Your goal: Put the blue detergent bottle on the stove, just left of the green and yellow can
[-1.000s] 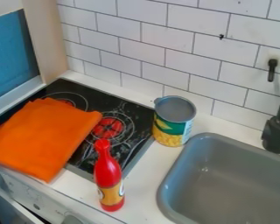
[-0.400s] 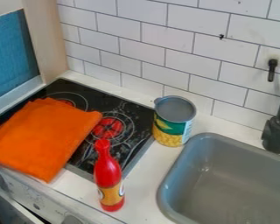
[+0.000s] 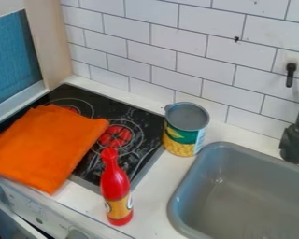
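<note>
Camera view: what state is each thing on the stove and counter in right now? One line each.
Orange cloth: folded, lying over the left part of the stove.
Red bottle: upright on the counter.
Can: upright between stove and sink; can't tell whether it is open.
Middle burner: uncovered; can't tell whether it is on.
Rear left burner: partly hidden by the cloth.

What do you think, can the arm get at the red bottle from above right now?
Probably yes: the red bottle stands upright on the counter with nothing over it, and the orange cloth and can sit apart from it.
</note>
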Controlling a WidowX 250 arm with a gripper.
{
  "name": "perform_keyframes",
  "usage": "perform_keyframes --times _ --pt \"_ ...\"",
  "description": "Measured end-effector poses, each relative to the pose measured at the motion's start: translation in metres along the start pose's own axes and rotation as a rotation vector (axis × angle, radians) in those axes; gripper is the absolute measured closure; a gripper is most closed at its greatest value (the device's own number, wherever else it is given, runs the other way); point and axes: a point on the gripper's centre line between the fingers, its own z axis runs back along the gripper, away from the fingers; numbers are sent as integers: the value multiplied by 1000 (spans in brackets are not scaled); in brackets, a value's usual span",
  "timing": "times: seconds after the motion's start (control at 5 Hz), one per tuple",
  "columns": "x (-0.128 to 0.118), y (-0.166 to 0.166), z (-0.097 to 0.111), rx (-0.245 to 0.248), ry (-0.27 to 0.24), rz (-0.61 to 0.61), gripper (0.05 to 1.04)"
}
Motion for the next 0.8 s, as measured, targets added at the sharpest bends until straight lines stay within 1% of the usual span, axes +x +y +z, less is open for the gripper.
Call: perform_keyframes --times 0.2,0.4,0.6,0.8 --pt "1 1 -3 5 -8 17 381" --pt "6 1 2 24 -58 35 557" --pt "10 -1 4 15 -91 54 567" --pt "9 -12 24 5 -158 63 567"
